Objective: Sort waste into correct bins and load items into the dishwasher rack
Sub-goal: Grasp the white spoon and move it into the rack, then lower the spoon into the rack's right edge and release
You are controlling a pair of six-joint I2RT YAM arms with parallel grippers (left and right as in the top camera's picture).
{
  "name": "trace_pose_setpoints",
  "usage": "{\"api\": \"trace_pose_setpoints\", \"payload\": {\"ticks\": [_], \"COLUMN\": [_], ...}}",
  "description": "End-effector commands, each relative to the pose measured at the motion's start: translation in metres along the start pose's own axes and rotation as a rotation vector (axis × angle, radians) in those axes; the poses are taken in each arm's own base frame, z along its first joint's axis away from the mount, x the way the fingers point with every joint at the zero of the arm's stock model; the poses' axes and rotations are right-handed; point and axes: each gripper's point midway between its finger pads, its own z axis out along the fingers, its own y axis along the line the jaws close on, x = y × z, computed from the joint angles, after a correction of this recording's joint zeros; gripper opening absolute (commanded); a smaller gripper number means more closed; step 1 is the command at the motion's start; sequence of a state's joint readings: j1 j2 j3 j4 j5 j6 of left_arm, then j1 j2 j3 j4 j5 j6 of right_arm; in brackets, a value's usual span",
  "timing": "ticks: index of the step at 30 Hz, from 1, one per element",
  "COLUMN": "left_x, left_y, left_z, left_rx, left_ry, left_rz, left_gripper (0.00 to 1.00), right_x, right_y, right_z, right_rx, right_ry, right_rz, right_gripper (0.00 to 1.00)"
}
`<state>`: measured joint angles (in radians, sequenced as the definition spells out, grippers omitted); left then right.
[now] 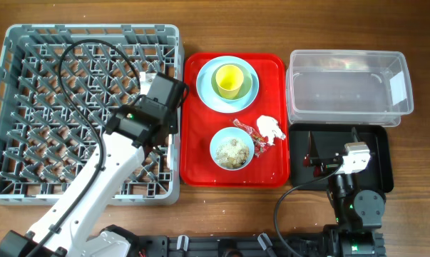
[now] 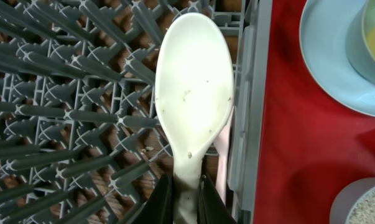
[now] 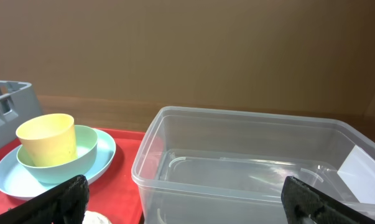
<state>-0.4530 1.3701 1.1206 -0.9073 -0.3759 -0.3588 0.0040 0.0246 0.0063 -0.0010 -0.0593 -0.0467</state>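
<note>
**Spoon held over the rack's edge: a bad release could miss the pegs**

The grey rack (image 1: 29,107) fills the 9 o'clock side of the table, and a pink utensil lies in it by the wall nearest the red tray. The red tray (image 1: 272,171) sits at the centre. The clear tub (image 1: 343,53) stands at 2 o'clock and the black tray (image 1: 382,164) at 4 o'clock, and both look empty.

On the red tray, the blue plate (image 1: 207,89) lies at 12 o'clock with the green bowl (image 1: 249,84) on it and the yellow cup (image 1: 229,78) inside the bowl. The other blue bowl (image 1: 232,148) sits at 6 o'clock with the rice scraps (image 1: 234,151) in it. The red wrapper (image 1: 247,130) and white tissue (image 1: 269,127) lie just beside it at 2 o'clock.

The left gripper (image 2: 187,193) is clamped tight on the handle of the white spoon (image 2: 193,87). The spoon's bowl hangs over the pegs at the rack's 3 o'clock wall. The right gripper (image 1: 333,143) hovers over the black tray with its fingers wide apart and holds nothing.

**Risks, as I judge them:**
- The spoon is close to the rack wall, so letting go here could send it over the rim onto the table or the red tray.
- It is slim and smooth, and it may slip between the pegs and lie flat or wedge at an angle.
- Specks on the spoon could fall into the rack.
- No waste has been sorted yet, and tipping the rice carelessly would scatter it.

I cannot see the fork.
</note>
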Motion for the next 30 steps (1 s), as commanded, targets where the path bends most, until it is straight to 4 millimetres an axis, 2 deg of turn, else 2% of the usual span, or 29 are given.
{"api": "trace_pose_setpoints", "payload": {"ticks": [1, 4, 5, 12, 15, 18, 20, 22, 26, 30], "left_x": [0.000, 0.007, 0.011, 0.015, 0.024, 0.029, 0.031, 0.030, 0.030, 0.023], "left_y": [0.002, -0.005, -0.009, -0.017, -0.022, -0.017, -0.017, -0.017, -0.017, -0.017], "left_z": [0.003, 0.009, 0.018, 0.046, 0.069, 0.086, 0.089, 0.089, 0.089, 0.081], "left_rx": [0.014, 0.049, 0.056, 0.042, 0.017, -0.048, -0.056, -0.054, -0.054, -0.043], "left_ry": [0.016, 0.036, 0.040, 0.054, 0.107, 0.127, 0.138, 0.132, 0.132, 0.103], "left_rz": [0.027, 0.027, 0.020, 0.025, 0.044, 0.063, 0.068, 0.066, 0.066, 0.024], "left_gripper": [0.04, 0.04, 0.04, 0.04, 0.04, 0.04, 0.05, 0.18, 0.27, 0.25], "right_x": [-0.001, 0.000, 0.001, 0.001, 0.001, 0.001, 0.001, 0.001, 0.001, 0.001], "right_y": [0.002, 0.002, 0.002, 0.002, 0.002, 0.002, 0.002, 0.002, 0.002, 0.002], "right_z": [0.000, 0.000, 0.000, 0.000, 0.000, 0.000, 0.000, 0.000, 0.000, 0.000], "right_rx": [-0.008, -0.008, -0.008, -0.008, -0.008, -0.008, -0.008, -0.008, -0.008, -0.008], "right_ry": [-0.003, -0.003, 0.003, 0.004, 0.004, 0.004, 0.004, 0.004, 0.004, 0.004], "right_rz": [-0.004, -0.003, -0.003, -0.003, -0.003, -0.003, -0.003, -0.003, -0.003, -0.003], "right_gripper": [1.00, 1.00, 1.00, 1.00, 1.00, 1.00, 1.00, 1.00, 1.00, 1.00]}}
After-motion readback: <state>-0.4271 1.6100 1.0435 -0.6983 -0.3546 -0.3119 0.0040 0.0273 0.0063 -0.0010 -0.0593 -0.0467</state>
